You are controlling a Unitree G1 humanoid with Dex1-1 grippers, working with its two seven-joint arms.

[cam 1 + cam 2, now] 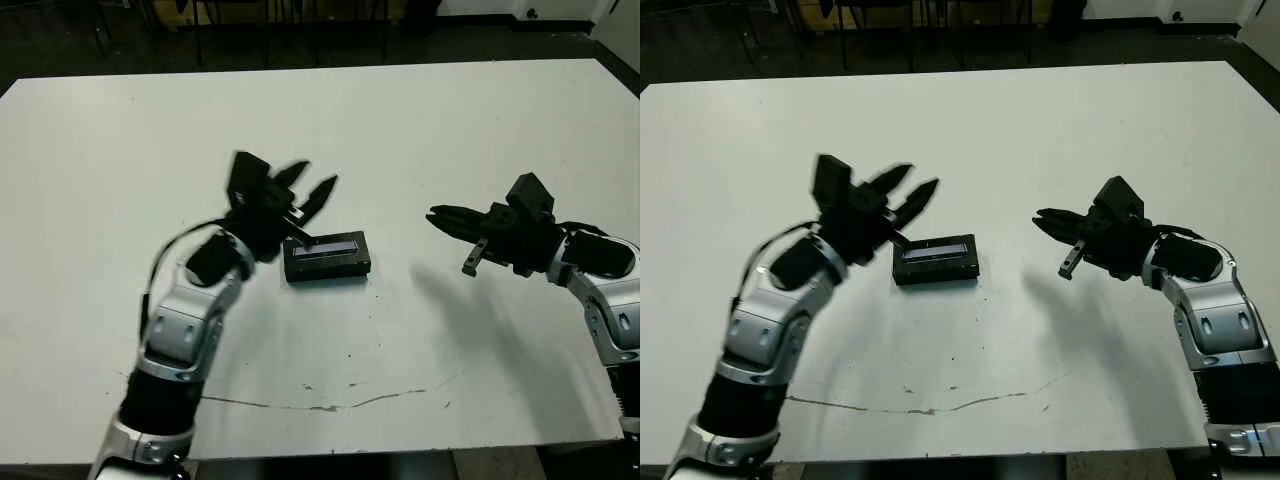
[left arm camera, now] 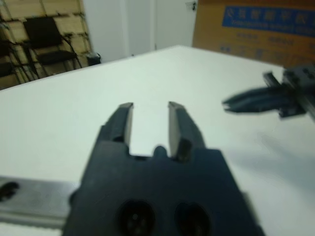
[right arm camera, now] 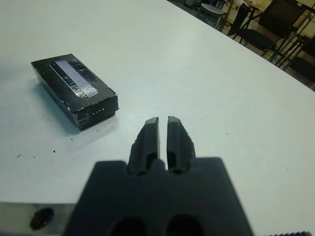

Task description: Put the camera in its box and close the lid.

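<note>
Head view: the box (image 1: 327, 257) sits closed on the table (image 1: 420, 130), lid (image 1: 326, 245) on top, just below the raised left gripper (image 1: 312, 185), whose fingers are spread and empty; any downward swing would knock it askew. Left wrist view: only bare table ahead, the box hidden. Right wrist view: the right gripper (image 3: 163, 129) is nearly pressed together, well apart from the box; the camera isn't visible, presumably inside.

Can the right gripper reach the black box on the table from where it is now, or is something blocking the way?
Probably yes. The right gripper points toward the box with only bare white table between them. The left gripper hovers at the box's far side, not in that path.
</note>
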